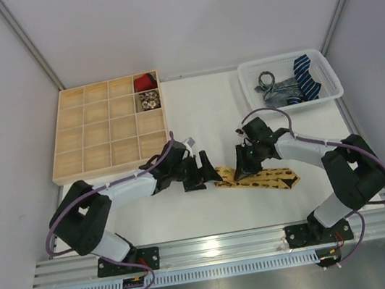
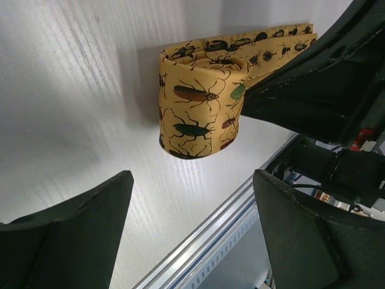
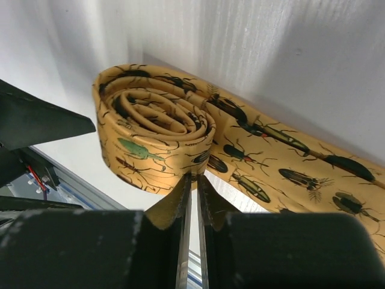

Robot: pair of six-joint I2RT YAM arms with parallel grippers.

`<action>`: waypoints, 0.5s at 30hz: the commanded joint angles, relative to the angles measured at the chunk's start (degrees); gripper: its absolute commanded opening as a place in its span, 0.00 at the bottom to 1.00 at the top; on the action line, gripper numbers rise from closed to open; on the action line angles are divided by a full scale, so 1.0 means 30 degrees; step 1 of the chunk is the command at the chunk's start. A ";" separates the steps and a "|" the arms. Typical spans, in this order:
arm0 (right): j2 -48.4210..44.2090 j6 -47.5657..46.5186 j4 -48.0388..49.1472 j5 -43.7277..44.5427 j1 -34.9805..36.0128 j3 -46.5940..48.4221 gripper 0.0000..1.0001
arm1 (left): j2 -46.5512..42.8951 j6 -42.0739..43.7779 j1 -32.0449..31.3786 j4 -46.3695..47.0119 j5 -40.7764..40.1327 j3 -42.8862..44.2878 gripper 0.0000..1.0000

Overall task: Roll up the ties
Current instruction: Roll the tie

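The yellow tie (image 1: 267, 179), mustard fabric printed with beetles, is found on the white table (image 1: 209, 112) between the two arms, near their grippers. Its left end is wound into a roll (image 2: 201, 105) that lies on its side on the table. The unrolled length runs flat to the right, and its pointed end is seen below the right arm.

The left gripper (image 2: 192, 180) is observed with its jaws spread wide. Nothing is held. Its fingers (image 2: 66, 235) stand clear of the roll, one to each side of it in the left wrist view, and no contact is noted.

The right gripper (image 3: 191, 180) is closed to a narrow slit. It is set against the roll where the flat length leaves it, and a fold of the yellow fabric is seen nipped at its tips. How deep the fabric sits between the jaws cannot be told.

A wooden compartment tray (image 1: 93, 138) is recorded at the far left of the table. A red tie (image 1: 143, 82), rolled, sits in its far right corner cell, and a pale patterned tie (image 1: 147, 101), rolled, sits in the cell next nearer. A white basket (image 1: 281, 58) is recorded at the far right. A grey tie (image 1: 275, 87) and a navy striped tie (image 1: 305, 75) are lying loose inside it, unrolled.
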 commanded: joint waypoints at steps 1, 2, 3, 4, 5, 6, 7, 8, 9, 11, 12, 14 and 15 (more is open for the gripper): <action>0.0370 -0.0408 0.0819 -0.0090 -0.0186 -0.0161 0.13 | 0.0457 -0.0641 0.0407 0.1209 0.0957 0.0583 0.87; 0.0458 -0.0495 0.0848 -0.0090 -0.0274 -0.0162 0.13 | 0.0661 -0.0816 0.0436 0.1268 0.1076 0.0641 0.87; 0.0633 -0.0525 0.0906 -0.0148 -0.0333 -0.0162 0.13 | 0.0837 -0.0846 0.0465 0.1211 0.1048 0.0728 0.87; 0.0663 -0.0554 0.0965 -0.0148 -0.0362 -0.0220 0.13 | 0.1129 -0.0876 0.0466 0.1123 0.0902 0.0903 0.87; 0.0751 -0.0583 0.1110 -0.0148 -0.0421 -0.0249 0.12 | 0.1248 -0.0963 0.0466 0.0978 0.0785 0.0963 0.87; 0.0867 -0.0584 0.1170 -0.0177 -0.0450 -0.0308 0.12 | 0.1336 -0.1080 0.0466 0.1005 0.0581 0.1022 0.87; 0.0898 -0.0584 0.1199 -0.0178 -0.0479 -0.0366 0.12 | 0.1627 -0.1168 0.0466 0.1005 0.0550 0.1225 0.87; 0.0956 -0.0613 0.1316 -0.0178 -0.0480 -0.0396 0.12 | 0.1775 -0.1169 0.0524 0.0889 0.0491 0.1372 0.87; 0.1044 -0.0642 0.1346 -0.0207 -0.0538 -0.0512 0.12 | 0.1922 -0.1169 0.0524 0.0656 0.0201 0.1577 0.87; 0.1132 -0.0671 0.1434 -0.0294 -0.0626 -0.0484 0.12 | 0.2273 -0.1023 0.0553 0.0478 -0.0006 0.2133 0.87; 0.1161 -0.0672 0.1434 -0.0324 -0.0626 -0.0455 0.12 | 0.2391 -0.0964 0.0553 -0.0189 -0.0355 0.2541 0.87; 0.1104 -0.0730 0.1259 -0.0324 -0.0656 -0.0367 0.12 | 0.2422 -0.0847 0.0554 -0.0577 -0.0476 0.2692 0.87; 0.0842 -0.0730 0.1084 -0.0353 -0.0743 -0.0309 0.12 | 0.2334 -0.0876 0.0553 -0.0664 -0.0563 0.2721 0.87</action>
